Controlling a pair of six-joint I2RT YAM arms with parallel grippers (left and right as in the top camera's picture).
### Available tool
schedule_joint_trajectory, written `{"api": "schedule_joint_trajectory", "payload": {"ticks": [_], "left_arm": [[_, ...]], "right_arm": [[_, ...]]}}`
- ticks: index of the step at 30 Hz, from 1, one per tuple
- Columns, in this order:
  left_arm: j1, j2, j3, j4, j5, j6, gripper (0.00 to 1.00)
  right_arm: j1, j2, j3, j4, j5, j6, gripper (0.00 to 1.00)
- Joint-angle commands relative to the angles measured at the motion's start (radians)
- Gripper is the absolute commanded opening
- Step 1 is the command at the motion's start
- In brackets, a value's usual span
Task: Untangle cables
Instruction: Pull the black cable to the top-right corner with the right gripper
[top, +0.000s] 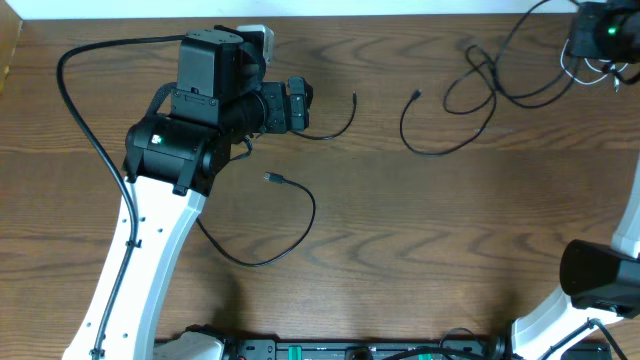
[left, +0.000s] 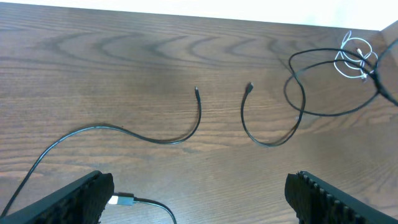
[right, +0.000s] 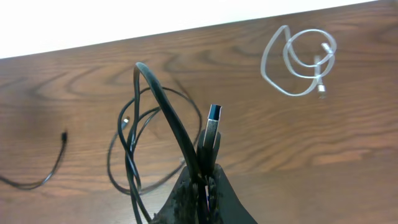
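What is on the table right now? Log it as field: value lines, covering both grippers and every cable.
left gripper: open, empty, over the brown wooden table
right gripper: shut on a glossy black cable just below its silver USB plug
tangle: thin black cable loops running from that grip down to the table
separate cord: one curved black cord with a small plug; its two ends show, its middle is hidden under the left arm
white cord: thin white coiled cord, on the table beside the tangle
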Motion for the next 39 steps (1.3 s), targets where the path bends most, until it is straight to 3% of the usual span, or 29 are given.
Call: {"api": "schedule_joint_trajectory", "payload": {"ticks": [1,16,21,33,39], "left_arm": [[0.003,0.007,0.003,0.003,-0.003,-0.005,0.94],[0.003,0.008,0.003,0.023,-0.003,-0.005,0.94],[0.003,0.008,0.003,0.031,-0.003,-0.005,0.94],[0.003,0.008,0.003,0.029,-0.003,-0.006,0.94],[0.003,0.008,0.003,0.031,-0.003,-0.006,0.94]], "right_arm": [[-0.042,0.001,0.054,-0.002,0.072,-0.015,0.01],[-0.456,0.001,0.164,0.223,0.225,0.081,0.01],[-0.532,0.007,0.162,0.233,0.295,0.090,0.01],[-0.549,0.166,0.098,0.171,0.237,0.128,0.01],[-0.549,0.251,0.098,0.136,0.057,0.127,0.01]]}}
